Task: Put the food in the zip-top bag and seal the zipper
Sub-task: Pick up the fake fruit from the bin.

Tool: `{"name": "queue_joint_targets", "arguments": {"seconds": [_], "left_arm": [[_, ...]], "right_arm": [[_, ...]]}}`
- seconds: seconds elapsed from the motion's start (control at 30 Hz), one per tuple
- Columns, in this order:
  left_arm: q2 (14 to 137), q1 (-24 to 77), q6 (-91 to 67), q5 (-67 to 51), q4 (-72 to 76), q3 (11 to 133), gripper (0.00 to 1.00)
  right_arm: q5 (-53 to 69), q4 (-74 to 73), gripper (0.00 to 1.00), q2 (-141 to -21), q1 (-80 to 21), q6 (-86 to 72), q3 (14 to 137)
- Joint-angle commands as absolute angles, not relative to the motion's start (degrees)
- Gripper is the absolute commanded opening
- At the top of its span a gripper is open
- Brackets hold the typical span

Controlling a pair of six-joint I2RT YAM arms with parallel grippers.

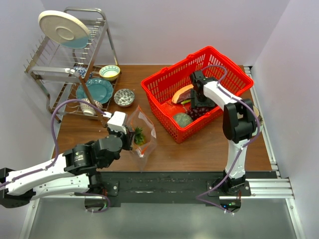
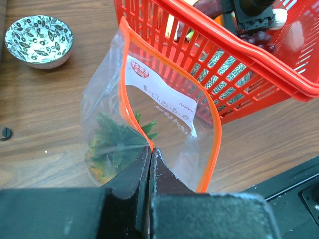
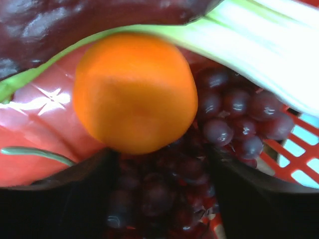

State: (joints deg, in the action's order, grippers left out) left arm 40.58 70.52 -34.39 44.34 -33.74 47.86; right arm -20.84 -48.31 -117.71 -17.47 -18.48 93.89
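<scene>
The clear, crinkly bag (image 2: 164, 129) stands with its mouth open on the wooden table (image 1: 199, 149), just beside the red mesh basket (image 1: 162, 107). The spiky-crowned pineapple (image 2: 117, 144) lies in the bottom of the bag. The left pincer (image 2: 151, 164) is clamped on the orange zipper (image 2: 169, 69) at the near edge. The purple grape bunch (image 3: 234, 114) lies in the basket, crowded by a smooth orange ball (image 3: 134, 92) and a pale stalk (image 3: 259, 45). The right pincer (image 3: 159, 154) hangs over the grapes, its jaws apart on either side of them.

grape bunch (image 3: 234, 114) half hidden behind a blurred orange ball (image 3: 134, 92)
</scene>
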Motion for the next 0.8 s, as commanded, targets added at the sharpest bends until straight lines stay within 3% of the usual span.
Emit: {"name": "queue_joint_targets", "arguments": {"seconds": [0.0,0.07,0.1,0.17,0.6,0.77], "left_arm": [[39.9,70.49,-34.89,44.82,-31.73,47.73,0.0],[39.55,70.49,-34.89,45.09,-31.64,47.64,0.0],[39.55,70.49,-34.89,45.09,-31.64,47.55,0.0],[39.72,70.49,-34.81,45.26,-31.82,47.72,0.0],[39.11,70.49,-37.61,46.06,-34.01,47.2,0.0],[38.41,70.49,-37.35,46.4,-34.36,47.8,0.0]], "right_arm": [[-19.77,-48.26,0.28,-113.22,-17.05,-18.9,94.04],[-20.65,-48.78,0.12,-109.61,-17.05,-18.9,95.09],[-20.83,-49.13,0.12,-108.47,-17.05,-18.72,95.62],[-19.09,-49.57,0.02,-105.04,-17.14,-18.2,97.02],[5.61,-49.66,0.0,-94.58,-17.75,-19.25,106.17],[20.28,-47.2,0.0,-92.9,-17.67,-20.91,108.72]]}}
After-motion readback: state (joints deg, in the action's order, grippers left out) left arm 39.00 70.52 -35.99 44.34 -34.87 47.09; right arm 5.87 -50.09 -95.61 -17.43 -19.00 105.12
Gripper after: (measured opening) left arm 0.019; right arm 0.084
